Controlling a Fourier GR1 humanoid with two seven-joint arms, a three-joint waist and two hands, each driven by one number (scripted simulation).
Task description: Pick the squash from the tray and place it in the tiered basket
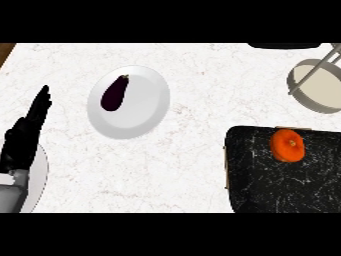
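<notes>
The round orange squash (288,145) is laid on the black speckled tray (291,192); its long axis cannot be told. The black left hand (21,142) is opened flat, nothing held.

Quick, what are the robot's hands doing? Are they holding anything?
Left hand: open, fingers straight, holding nothing.
Right hand: not in the picture, so it cannot be told.

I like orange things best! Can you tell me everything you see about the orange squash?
The squash is bright orange, round and a bit squat, with smooth-looking skin and a small mark in its middle, perhaps the stem end. It lies near the far edge of the black, white-flecked tray, resting on it. Nothing else touches it.
</notes>
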